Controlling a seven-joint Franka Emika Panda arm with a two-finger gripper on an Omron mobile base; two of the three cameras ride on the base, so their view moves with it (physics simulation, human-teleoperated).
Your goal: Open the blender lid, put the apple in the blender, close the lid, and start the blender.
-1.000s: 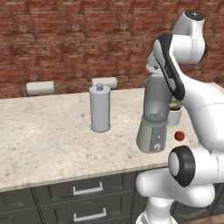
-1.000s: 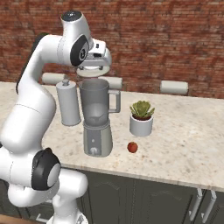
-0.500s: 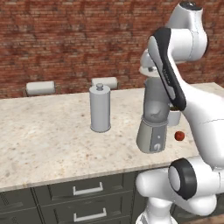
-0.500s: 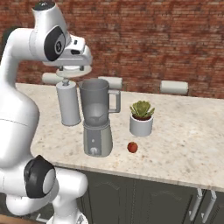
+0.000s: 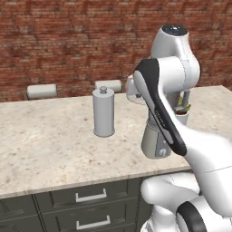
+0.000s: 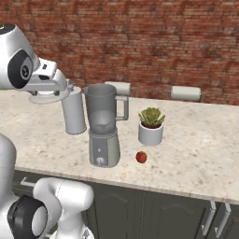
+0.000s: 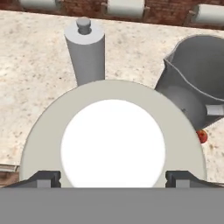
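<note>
Hand view is showing the blender lid (image 7: 113,135) big and flat between my fingertips (image 7: 43,178), so my gripper (image 6: 46,91) is clamping it by the rim, narrowed to the disc's width. I'm judging it light, rigid and a bit slick; opposite edges are the place to grip. It is hanging in the air beside the canister (image 6: 74,110), left of the open blender (image 6: 105,123). On the counter (image 6: 196,149), the apple (image 6: 141,157) is waiting just beside the blender's base.

Arm raised leftward; tool (image 7: 113,178) apparently clamped, fingertips (image 7: 43,178) spread wide.
</note>
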